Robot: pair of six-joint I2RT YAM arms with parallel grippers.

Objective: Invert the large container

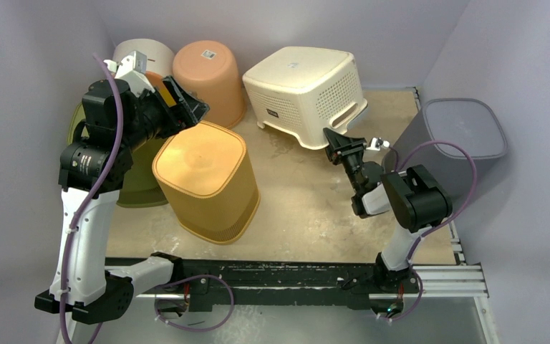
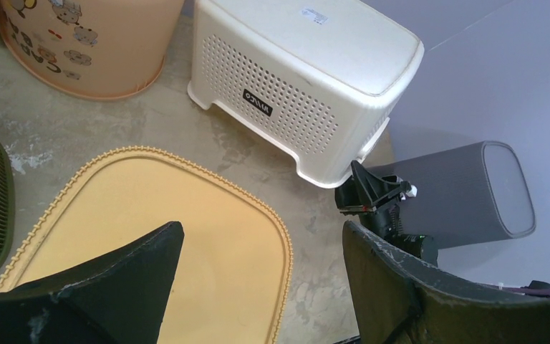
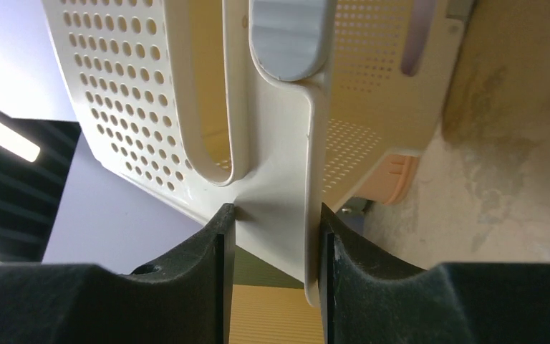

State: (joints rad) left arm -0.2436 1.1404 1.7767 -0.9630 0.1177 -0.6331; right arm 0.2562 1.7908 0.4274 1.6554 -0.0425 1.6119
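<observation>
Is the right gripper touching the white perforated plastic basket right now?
Touching. The right wrist view shows the right gripper straddling the rim of the white perforated plastic basket, both fingers against it, no gap.

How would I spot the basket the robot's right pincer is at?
Look at the back of the table, between the peach tub and the grey bin. The white basket there lies upside down; only its walls are full of tiny round holes.

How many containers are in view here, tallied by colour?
Cream or white: 2 (perforated basket, round bin)
Peach: 1 (round bucket)
Yellow: 1 (square bin)
Olive green: 1 (green basket)
Grey: 1 (grey bin)
Total: 6
</observation>
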